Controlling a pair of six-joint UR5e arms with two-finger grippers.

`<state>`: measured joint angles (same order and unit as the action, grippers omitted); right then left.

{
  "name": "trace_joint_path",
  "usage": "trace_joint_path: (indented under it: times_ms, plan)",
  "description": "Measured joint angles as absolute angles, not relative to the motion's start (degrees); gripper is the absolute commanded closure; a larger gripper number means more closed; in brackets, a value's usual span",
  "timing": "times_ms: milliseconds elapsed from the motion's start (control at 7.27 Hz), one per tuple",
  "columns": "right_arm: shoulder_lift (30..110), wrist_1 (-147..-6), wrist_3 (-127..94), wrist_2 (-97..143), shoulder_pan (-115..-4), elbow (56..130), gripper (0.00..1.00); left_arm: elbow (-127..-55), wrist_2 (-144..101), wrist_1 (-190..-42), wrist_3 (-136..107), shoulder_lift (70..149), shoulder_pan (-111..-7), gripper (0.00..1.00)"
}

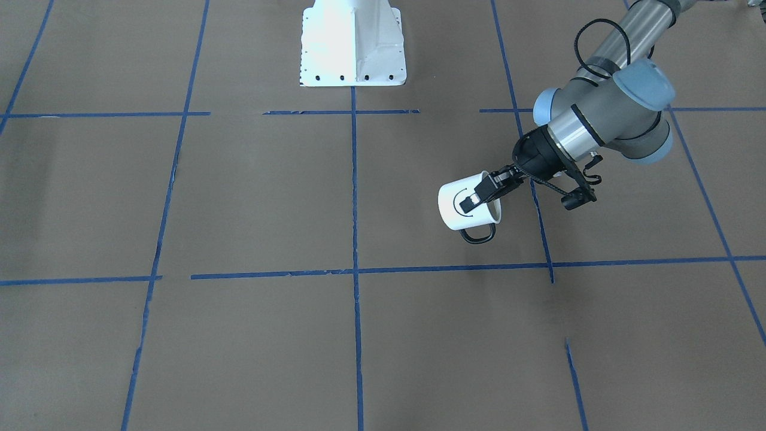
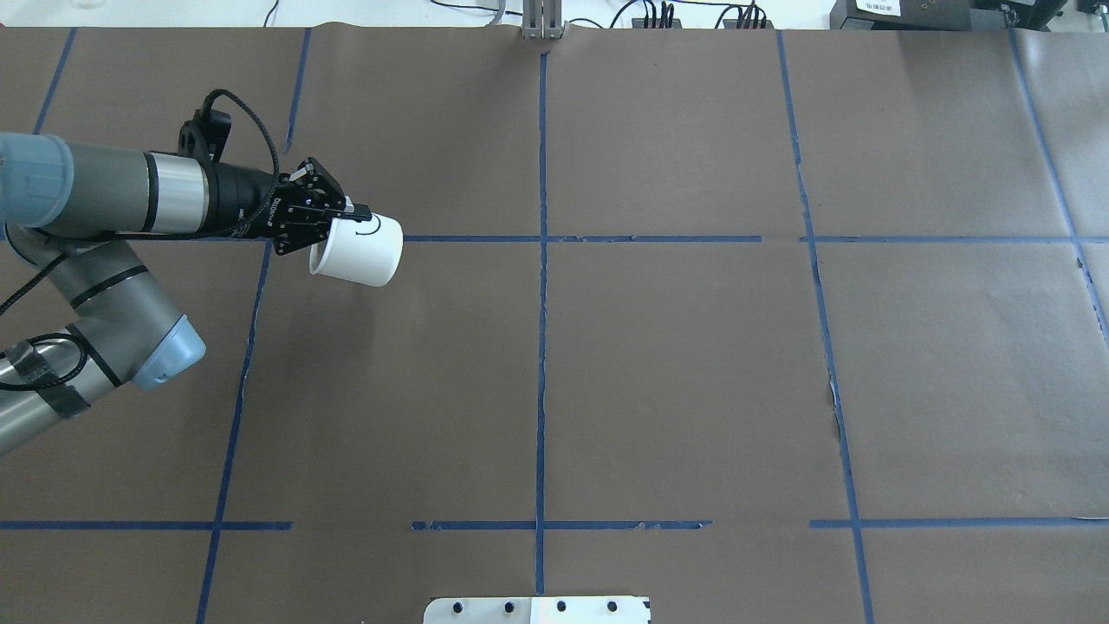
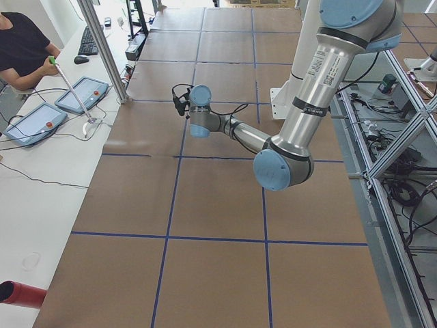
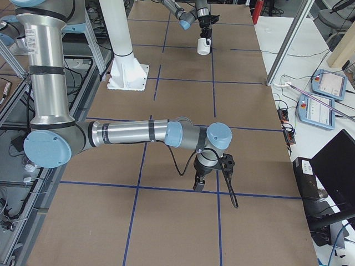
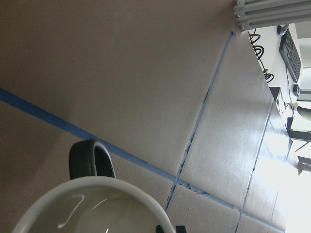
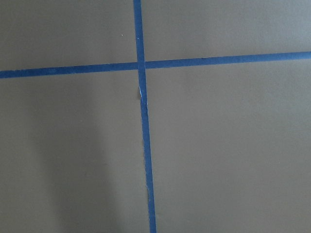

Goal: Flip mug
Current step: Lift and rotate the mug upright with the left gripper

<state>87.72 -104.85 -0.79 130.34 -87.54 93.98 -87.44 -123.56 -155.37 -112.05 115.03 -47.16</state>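
- The mug [image 2: 368, 260] is over the robot's left half of the table [image 2: 676, 390], right by a crossing of the blue tape lines [image 2: 541, 347].
- It's tipped on its side, with the open end facing back toward the arm and the bottom pointing toward the middle of the table.
- The left claw [image 2: 345, 217] is pinching the mug's wall at the rim, one finger on the outside and the other tucked inside.
- From the far-side view the mug [image 4: 203, 47] is plainly held up above the table.
- A black curved line from the drawn face shows on the upward side.
- The black handle [image 1: 478, 234] hangs down toward the table, and it also shows in the wrist view [image 5: 91, 159] just past the rim.
- The right claw [image 4: 198, 184] points down near a tape line, well away from the mug. It's spread wide open.
- Its wrist camera only sees brown paper and a tape cross.
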Motion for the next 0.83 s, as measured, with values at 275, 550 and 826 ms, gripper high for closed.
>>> trace_joint_path:
  times_ms: [275,550,826]
  plan:
    - [87.7,-104.9,-0.8,130.3,-87.5,94.0,0.0,-93.0,-124.0,-136.2,-105.0,120.3,-47.1,1.0]
    - [87.7,-104.9,-0.8,130.3,-87.5,94.0,0.0,-94.4,-120.7,-121.1,-100.6,126.8,-45.5,1.0]
    - [87.7,-104.9,-0.8,130.3,-87.5,94.0,0.0,-94.2,-112.7,-107.4,-97.7,133.7,-40.3,1.0]
